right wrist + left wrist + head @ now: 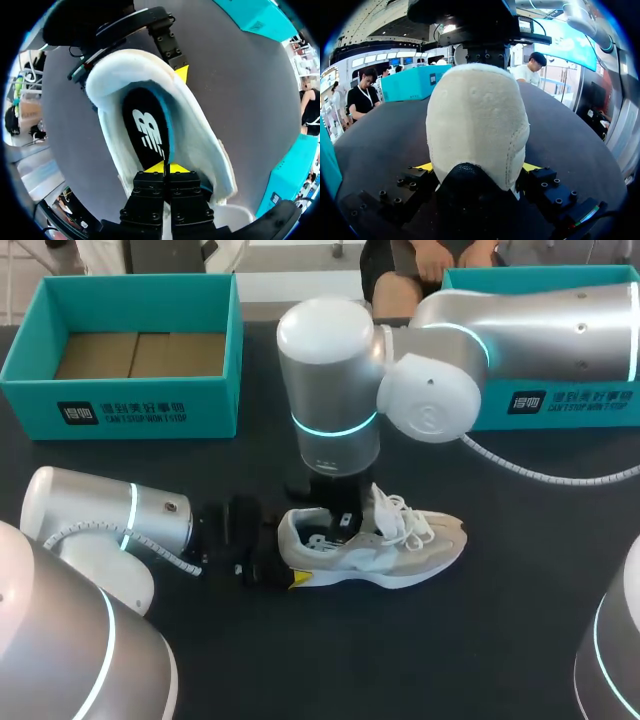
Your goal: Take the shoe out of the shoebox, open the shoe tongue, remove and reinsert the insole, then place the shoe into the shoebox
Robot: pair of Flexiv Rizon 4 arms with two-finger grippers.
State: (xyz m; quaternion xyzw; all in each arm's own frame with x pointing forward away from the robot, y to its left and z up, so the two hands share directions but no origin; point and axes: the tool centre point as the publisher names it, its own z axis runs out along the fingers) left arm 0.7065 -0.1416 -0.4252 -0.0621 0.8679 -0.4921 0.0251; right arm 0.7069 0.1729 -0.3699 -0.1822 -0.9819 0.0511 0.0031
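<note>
Two claws hold one pale shoe (400, 552), which lies on its sole on the dark table (470, 660). The left claw (478, 168) clamps the heel from both sides, its yellow tips pressed to the suede, and the shoe stretches away ahead of it. The right claw (164, 168) stands inside the shoe's opening, its tips pinched together on the edge of the black insole (145, 127), which runs ahead of it toward the heel. White laces (400, 510) lie loose just beside the right claw. An open teal shoebox (150, 412) stands well apart from both claws.
</note>
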